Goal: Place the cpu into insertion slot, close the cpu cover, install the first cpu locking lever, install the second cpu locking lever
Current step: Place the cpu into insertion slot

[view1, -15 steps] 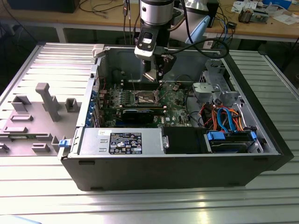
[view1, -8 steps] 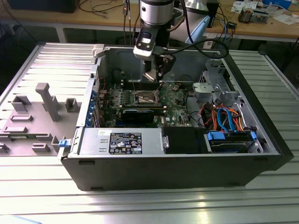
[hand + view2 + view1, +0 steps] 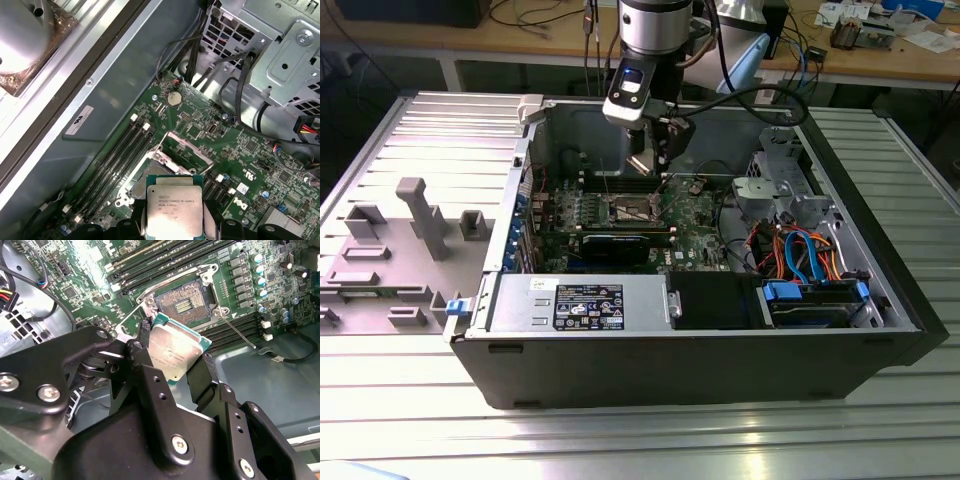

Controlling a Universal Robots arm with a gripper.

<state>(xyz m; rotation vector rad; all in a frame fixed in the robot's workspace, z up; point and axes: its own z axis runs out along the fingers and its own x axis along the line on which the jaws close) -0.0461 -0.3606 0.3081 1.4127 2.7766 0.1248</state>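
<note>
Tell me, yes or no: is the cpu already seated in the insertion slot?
No, in the second wrist view the gripper holds the cpu clear of the insertion slot, whose dark centre lies bare.

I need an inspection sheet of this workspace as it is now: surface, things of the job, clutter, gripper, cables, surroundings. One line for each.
Surface: slatted metal table carrying an open computer case.
Job's things: chip held near the socket, not yet seated; socket empty; cover raised; one thin lever swung free.
Clutter: grey plastic holder beside the case, on the exterior view's left.
Gripper: gripper shut on the chip's edges, over the green board.
Cables: orange and blue cables inside the case, at the exterior view's right; black cable lying beside the board.
Surroundings: workbench behind, with wires and small items.
</note>
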